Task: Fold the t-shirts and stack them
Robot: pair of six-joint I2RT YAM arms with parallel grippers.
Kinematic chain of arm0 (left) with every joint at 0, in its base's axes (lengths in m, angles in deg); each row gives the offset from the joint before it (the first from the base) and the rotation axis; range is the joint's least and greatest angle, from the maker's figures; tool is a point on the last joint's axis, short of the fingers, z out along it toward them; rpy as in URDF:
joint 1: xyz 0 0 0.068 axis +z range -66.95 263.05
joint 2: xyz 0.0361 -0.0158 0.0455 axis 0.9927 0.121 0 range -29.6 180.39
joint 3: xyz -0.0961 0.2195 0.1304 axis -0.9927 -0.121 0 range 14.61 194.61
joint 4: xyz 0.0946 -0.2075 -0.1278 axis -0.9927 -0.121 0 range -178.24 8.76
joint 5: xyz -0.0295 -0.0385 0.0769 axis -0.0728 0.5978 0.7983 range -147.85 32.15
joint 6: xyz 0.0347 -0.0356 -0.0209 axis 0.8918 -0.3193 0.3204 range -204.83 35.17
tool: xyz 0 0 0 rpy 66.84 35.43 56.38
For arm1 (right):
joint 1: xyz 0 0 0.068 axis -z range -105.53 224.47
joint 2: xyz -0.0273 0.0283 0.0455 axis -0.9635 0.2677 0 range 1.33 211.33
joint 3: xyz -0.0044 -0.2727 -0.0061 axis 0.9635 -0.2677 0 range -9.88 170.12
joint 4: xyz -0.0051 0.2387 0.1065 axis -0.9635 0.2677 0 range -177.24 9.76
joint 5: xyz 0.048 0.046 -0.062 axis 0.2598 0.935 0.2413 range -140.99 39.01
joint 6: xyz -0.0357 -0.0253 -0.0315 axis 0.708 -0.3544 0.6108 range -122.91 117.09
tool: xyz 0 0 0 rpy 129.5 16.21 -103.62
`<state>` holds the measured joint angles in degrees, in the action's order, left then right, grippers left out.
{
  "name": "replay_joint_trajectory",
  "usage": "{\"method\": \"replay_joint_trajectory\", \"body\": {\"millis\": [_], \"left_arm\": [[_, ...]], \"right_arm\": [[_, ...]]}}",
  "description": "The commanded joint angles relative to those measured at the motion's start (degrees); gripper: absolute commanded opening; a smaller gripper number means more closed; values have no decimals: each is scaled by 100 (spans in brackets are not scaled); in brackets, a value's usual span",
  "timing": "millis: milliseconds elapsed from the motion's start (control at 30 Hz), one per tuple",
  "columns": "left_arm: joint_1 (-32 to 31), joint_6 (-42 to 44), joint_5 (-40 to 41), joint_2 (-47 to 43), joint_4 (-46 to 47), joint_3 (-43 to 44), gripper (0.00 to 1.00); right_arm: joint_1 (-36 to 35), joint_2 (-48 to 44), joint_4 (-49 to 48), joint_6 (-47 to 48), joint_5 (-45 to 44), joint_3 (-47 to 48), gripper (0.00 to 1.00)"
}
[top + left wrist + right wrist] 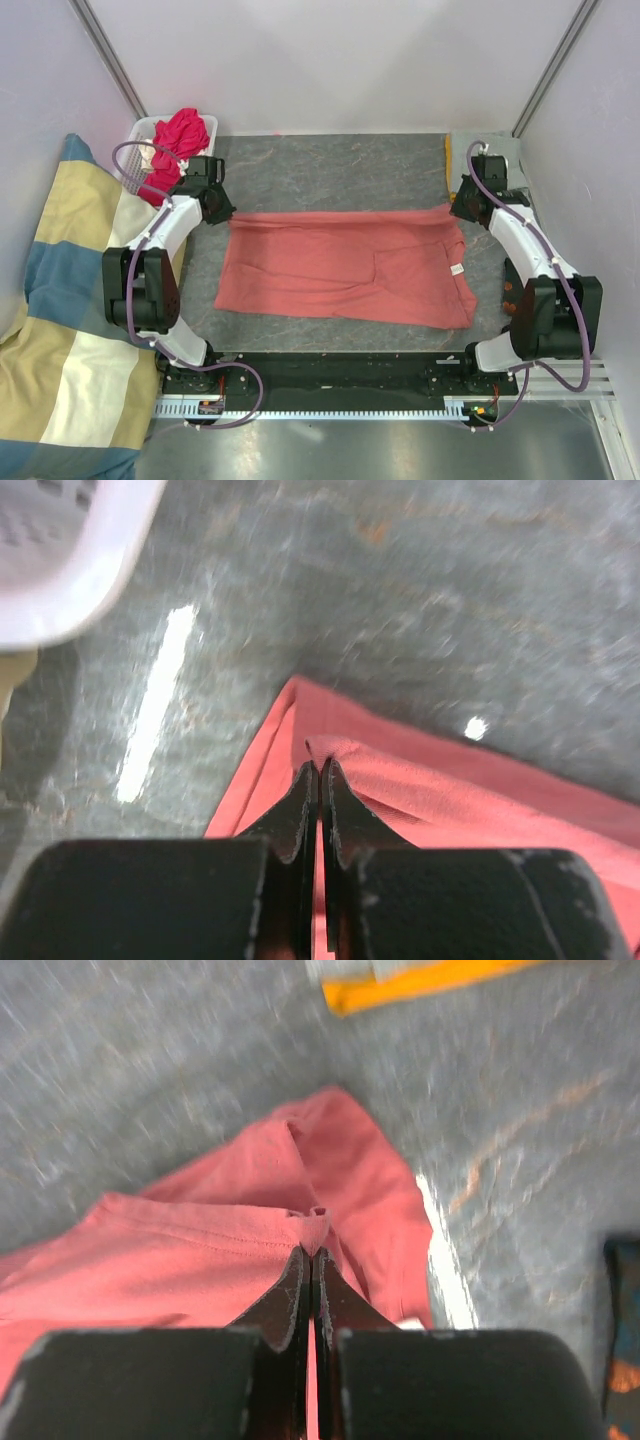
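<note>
Left gripper (320,772) and right gripper (312,1255) pinch tee (340,265) corners, upper frame; thin bites may slip if pulled unevenly.

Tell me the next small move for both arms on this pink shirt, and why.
Probably lift both pinched corners a little, together, then draw them toward the near edge. The left gripper and right gripper are each shut on a far corner of the salmon-pink t-shirt, which lies spread wide on the table, so an even lift should keep the fold straight.

No legible text anywhere.
</note>
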<state>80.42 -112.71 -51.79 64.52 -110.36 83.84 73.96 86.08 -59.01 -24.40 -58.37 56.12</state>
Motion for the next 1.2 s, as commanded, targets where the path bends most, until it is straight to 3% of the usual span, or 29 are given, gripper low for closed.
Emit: {"method": "replay_joint_trajectory", "body": {"millis": [0, 433, 1167], "left_arm": [[52, 186, 272, -395, -146, -419, 2], [52, -112, 351, -1054, -287, -1307, 2], [52, -402, 395, -1889, -471, -2036, 2]], "right_arm": [[25, -573, 165, -162, 175, -622, 0], [34, -1935, 745, -197, 534, -1458, 0], [34, -2559, 1123, -487, 843, -2047, 0]]}}
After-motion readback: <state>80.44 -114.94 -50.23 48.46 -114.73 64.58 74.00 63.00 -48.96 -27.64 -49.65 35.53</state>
